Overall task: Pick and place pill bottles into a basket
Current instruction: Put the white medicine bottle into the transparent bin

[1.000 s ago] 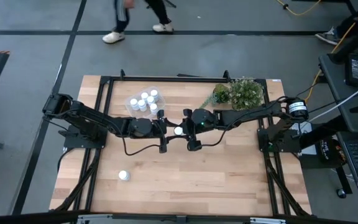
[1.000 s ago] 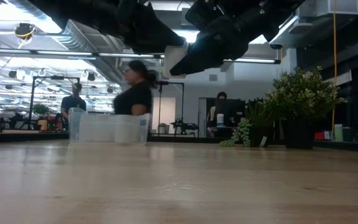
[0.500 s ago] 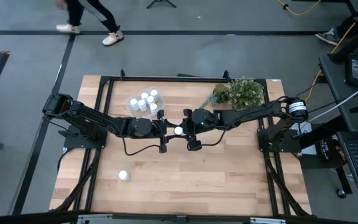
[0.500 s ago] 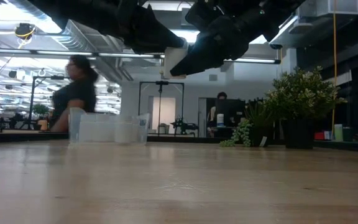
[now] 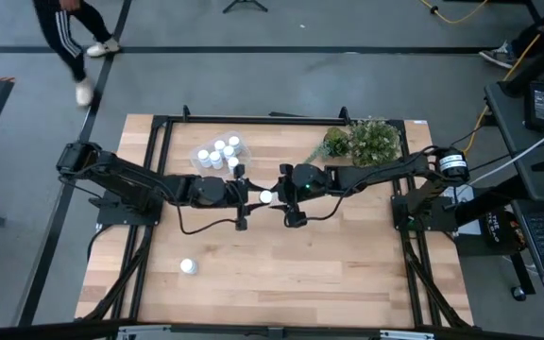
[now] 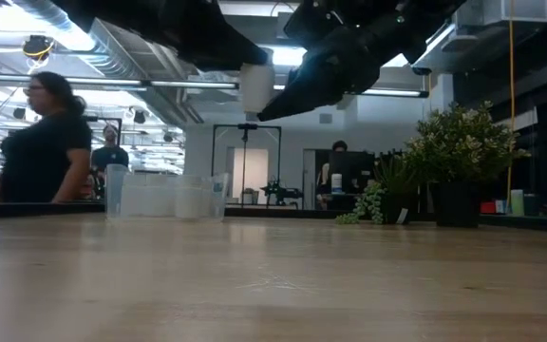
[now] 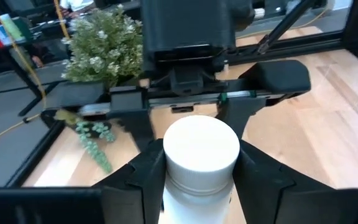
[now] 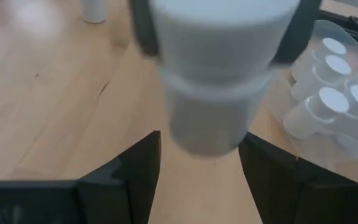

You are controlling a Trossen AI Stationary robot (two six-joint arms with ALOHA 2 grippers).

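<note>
Above the middle of the pale wooden table (image 5: 348, 264), a handover is judged to be in progress. The clear shallow plastic basket (image 5: 206, 146), holding six bottles, lies nearby. The left gripper (image 7: 194, 180) is closed on a small white capped pill bottle (image 7: 201, 149); the right gripper (image 8: 194, 162) is parted around it. Next, transport to the basket is required. One more bottle (image 5: 187, 266) stands apart.

Both my arms are dark, jointed links with black cables looping off them. My right gripper (image 7: 194, 93) has blocky black fingers (image 7: 277, 73), a flat crossbar, small green mark.
</note>
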